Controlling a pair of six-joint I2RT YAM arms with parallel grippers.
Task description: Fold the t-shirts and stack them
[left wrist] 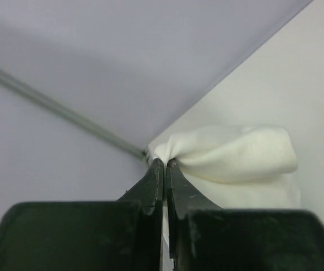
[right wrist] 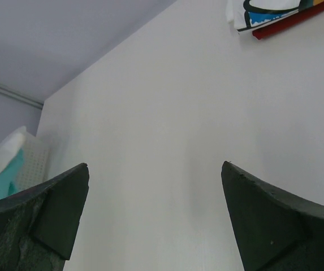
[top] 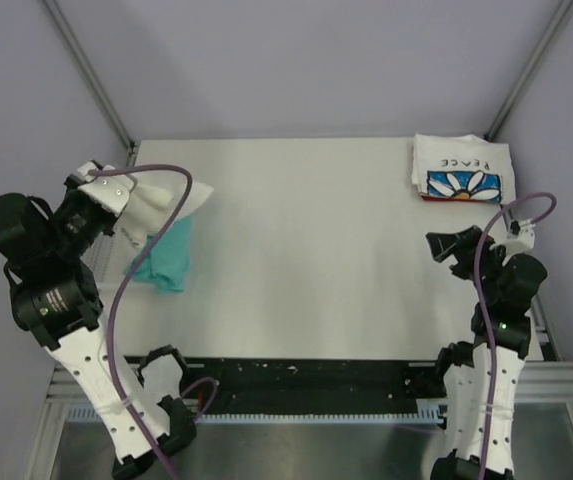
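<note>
Two hands: near right, the right hand (right wrist: pixel 155 166) hangs wide apart. Farther left, the left hand (left wrist: pixel 164 164) is clamped on a pinch of white t-shirt (left wrist: pixel 235 155) above the teal t-shirt (top: pixel 166 258); so thin a grip may slip. Far right lies the PEACE t-shirt (top: pixel 463 170).

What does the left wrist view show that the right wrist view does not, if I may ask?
Only the left wrist view: the left gripper shut, pinching a fold of white cloth. Only the right wrist view: the right gripper open and empty, the folded daisy-print t-shirt top right, and teal cloth at the left. Both: the white table, the lilac wall and likely that white cloth.
</note>
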